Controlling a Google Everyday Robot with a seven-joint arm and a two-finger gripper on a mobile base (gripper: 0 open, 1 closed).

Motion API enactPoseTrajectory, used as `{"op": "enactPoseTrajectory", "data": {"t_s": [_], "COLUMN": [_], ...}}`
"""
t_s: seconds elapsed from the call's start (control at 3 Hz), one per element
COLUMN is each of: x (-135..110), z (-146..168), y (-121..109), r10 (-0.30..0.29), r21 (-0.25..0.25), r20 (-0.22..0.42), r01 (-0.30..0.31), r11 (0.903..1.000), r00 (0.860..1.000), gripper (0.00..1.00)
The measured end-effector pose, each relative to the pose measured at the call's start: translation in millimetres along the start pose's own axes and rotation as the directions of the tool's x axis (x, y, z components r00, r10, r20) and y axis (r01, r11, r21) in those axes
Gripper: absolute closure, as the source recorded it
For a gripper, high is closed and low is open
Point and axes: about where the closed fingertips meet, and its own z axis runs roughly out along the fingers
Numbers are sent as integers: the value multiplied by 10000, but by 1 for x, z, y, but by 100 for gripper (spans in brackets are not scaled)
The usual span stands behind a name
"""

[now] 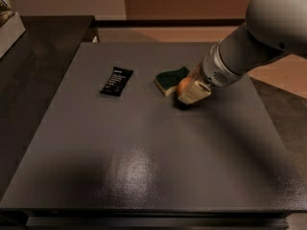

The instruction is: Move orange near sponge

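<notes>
Green-topped sponge [169,79], long axis left-right, orange [183,85] at its right end, by the opening hand [188,92]

The room is dim. Light from above leaves a pale shine on the front of the worktop [139,162]. The gripper [189,91], opening at the orange [183,85] by the sponge [169,78], drops a dark shadow under it.

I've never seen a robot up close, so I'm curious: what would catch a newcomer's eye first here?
The big pale arm reaching in from the upper right, with its gripper down at a small orange right beside a green-topped sponge on the grey table. To their left, well apart, lies a flat black wrapper.
</notes>
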Motion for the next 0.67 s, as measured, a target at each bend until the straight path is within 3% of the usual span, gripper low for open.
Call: {"op": "enactPoseTrajectory", "data": {"t_s": [0.33, 0.67], "x": [3, 5], "z": [6, 12], "y": [1, 2], "r10": [29, 15], "r21": [-22, -62], "r20": [-91, -164], "r01": [-30, -16], "r11": [10000, 10000], "r00": [10000, 9999], "gripper": [13, 0]}}
